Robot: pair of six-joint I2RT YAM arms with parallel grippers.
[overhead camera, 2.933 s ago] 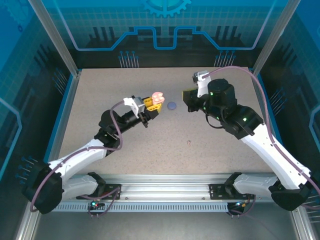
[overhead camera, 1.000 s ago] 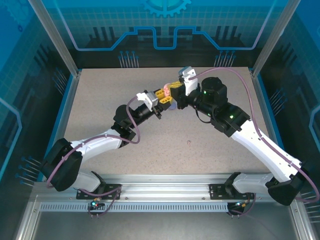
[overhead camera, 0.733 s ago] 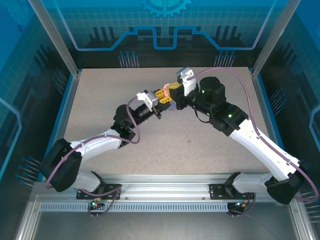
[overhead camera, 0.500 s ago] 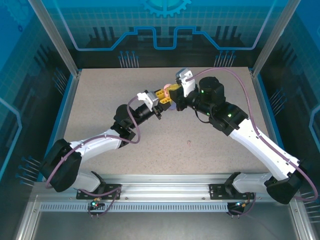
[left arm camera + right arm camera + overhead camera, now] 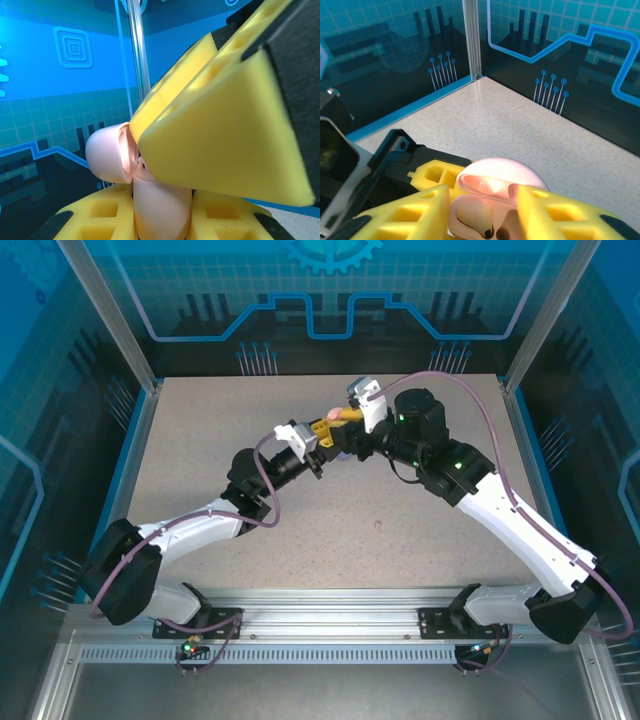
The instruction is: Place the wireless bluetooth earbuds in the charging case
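Observation:
A pale pink charging case [image 5: 336, 413] is held above the table with its lid [image 5: 502, 177] swung open. My left gripper [image 5: 322, 430] is shut on its body [image 5: 160, 200], one yellow finger [image 5: 97, 220] on each side. My right gripper [image 5: 484, 215] hangs over the case mouth, open, its yellow fingers [image 5: 402, 215] straddling the opening. One of those fingers [image 5: 220, 125] presses close against the case top. A pale pink earbud [image 5: 472, 217] lies in a well of the case, with a dark spot at its tip. The other earbuds are out of view.
The beige speckled table [image 5: 300, 540] is fenced by glass walls with aluminium corner posts [image 5: 470, 40]. A small dark speck [image 5: 377, 525] lies near the middle. Both arms meet at the back centre of the table.
About three seconds ago the two grippers were apart. Since then they have met at the case, and in the last second the right gripper has edged a little up and left over it.

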